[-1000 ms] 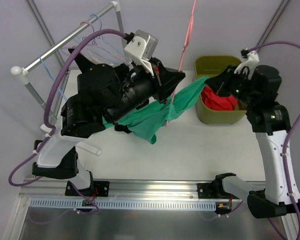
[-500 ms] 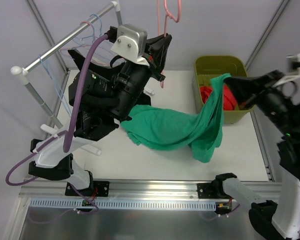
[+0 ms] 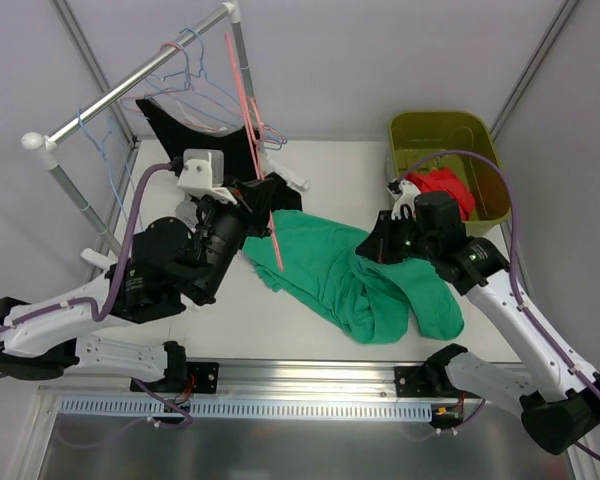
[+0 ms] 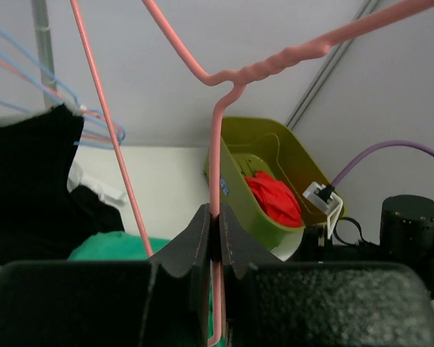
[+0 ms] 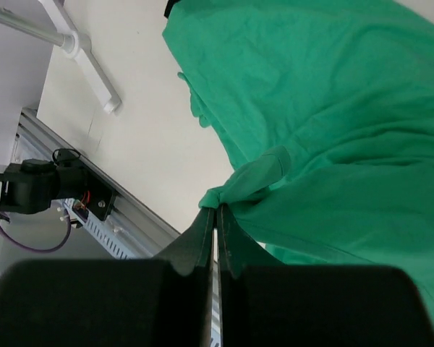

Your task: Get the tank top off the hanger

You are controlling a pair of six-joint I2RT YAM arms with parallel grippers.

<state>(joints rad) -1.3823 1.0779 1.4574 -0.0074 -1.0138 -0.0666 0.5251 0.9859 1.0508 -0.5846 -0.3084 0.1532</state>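
The table (image 3: 280, 335) carries everything in the overhead view. The clothes rack (image 3: 130, 77) runs across its 10 o'clock corner, where a black garment (image 3: 195, 125) hangs among the spare blue hangers (image 3: 185, 55).

The green tank top (image 3: 330, 265) lies crumpled flat from the centre of the table out toward 5 o'clock. As far as I can judge, no wire is threaded through it, so it looks free of its hanger.

The olive bin (image 3: 442, 140) sits at 2 o'clock with a red garment (image 3: 445, 185) in it. I take it to be where loose clothes go, which would explain why my right arm works on that side.

The pink hanger (image 3: 252, 130) stands nearly upright, slanting from 12 o'clock down to the shirt's near edge. My left gripper (image 4: 213, 220) is clamped tight on its stem below the twisted neck. I hold it high so the frame stays clear of the cloth.

My right gripper (image 5: 215, 217) is low, at 12 o'clock of the shirt. Its jaws are pinched on a bunched fold of green fabric, a grip suited to dragging the shirt away from the wire.
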